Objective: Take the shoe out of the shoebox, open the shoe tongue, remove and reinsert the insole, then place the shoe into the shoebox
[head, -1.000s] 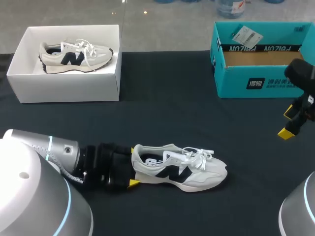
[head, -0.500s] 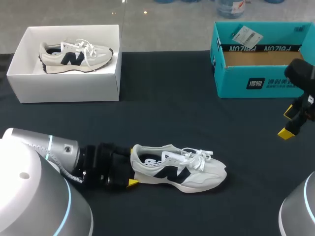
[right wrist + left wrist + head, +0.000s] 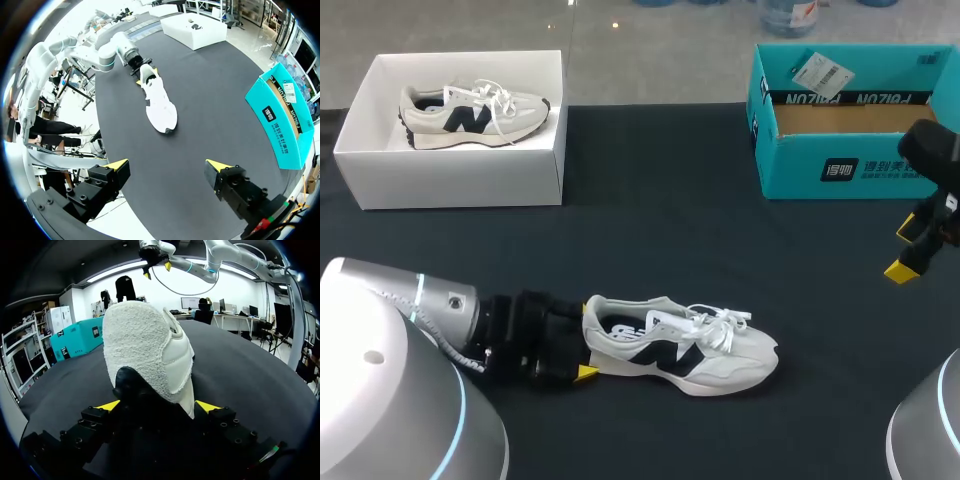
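Shoe (image 3: 680, 345) is lying sole-down on the desk (image 3: 650, 230), its heel sitting between the left fingers (image 3: 207, 406), which are pinching it from both sides. Since a second ago they are dragging it slightly backward, heel first. The right fingers (image 3: 217, 166) are hanging spread, well apart from it, staying put.

Black table (image 3: 660, 230). The left gripper (image 3: 582, 352) sits low at the heel of the shoe (image 3: 680, 345), seemingly clamped on it, with both yellow tips visible. The shoe is upright, toe rightward. A second shoe (image 3: 470, 115) lies in the white shoebox (image 3: 450, 178), far left. The right gripper (image 3: 908, 250) hangs near the teal box (image 3: 840, 165).
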